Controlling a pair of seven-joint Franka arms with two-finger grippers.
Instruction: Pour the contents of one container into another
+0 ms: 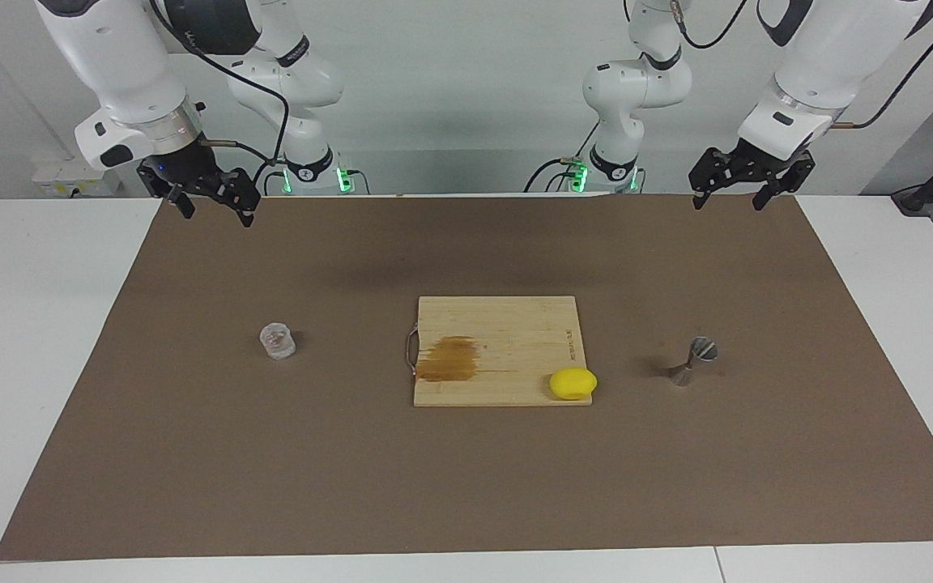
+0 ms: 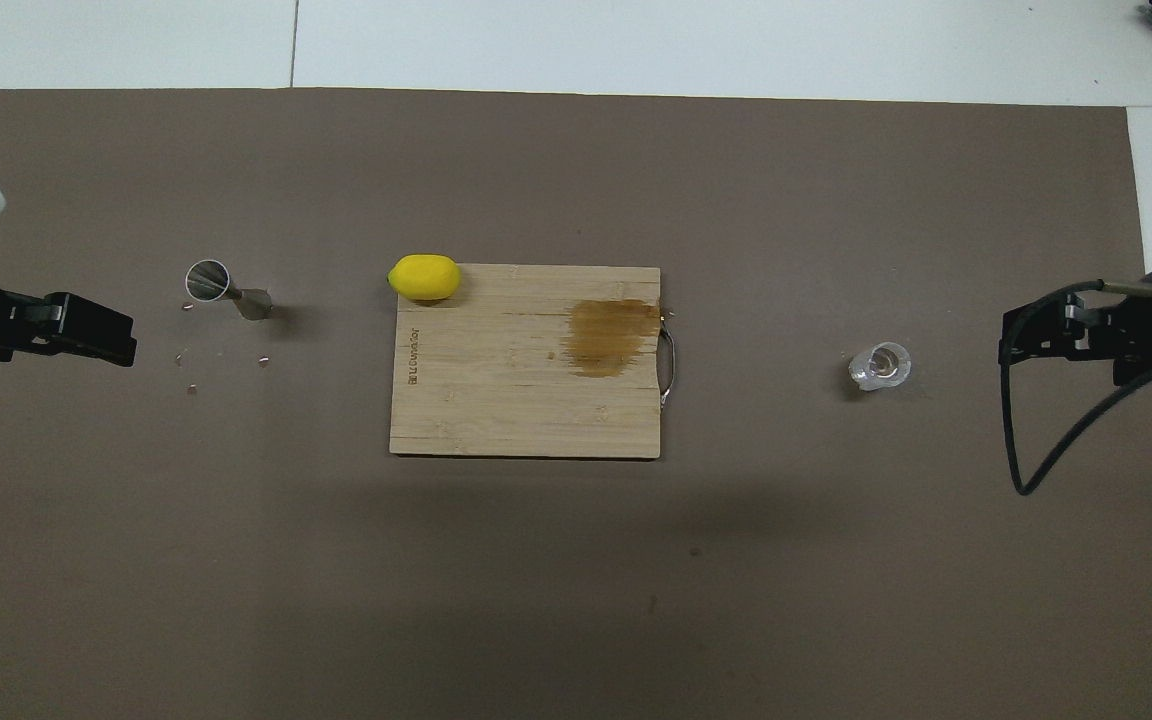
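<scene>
The small clear cup [image 1: 278,341] [image 2: 879,366] stands on the brown mat toward the right arm's end of the table. The silver hourglass jigger [image 1: 695,360] [image 2: 226,290] stands on the mat toward the left arm's end. My right gripper [image 1: 218,214] [image 2: 1026,335] hangs open in the air over the mat's edge by the robots, well apart from the cup. My left gripper [image 1: 727,202] [image 2: 106,335] hangs open the same way at its own end, apart from the jigger. Neither gripper holds anything.
A wooden cutting board [image 1: 507,324] [image 2: 496,400] with a brown stain lies mid-table between cup and jigger. A yellow lemon [image 1: 573,383] [image 2: 424,277] sits at its corner toward the jigger. Small crumbs [image 2: 191,389] lie on the mat [image 1: 191,453] near the jigger.
</scene>
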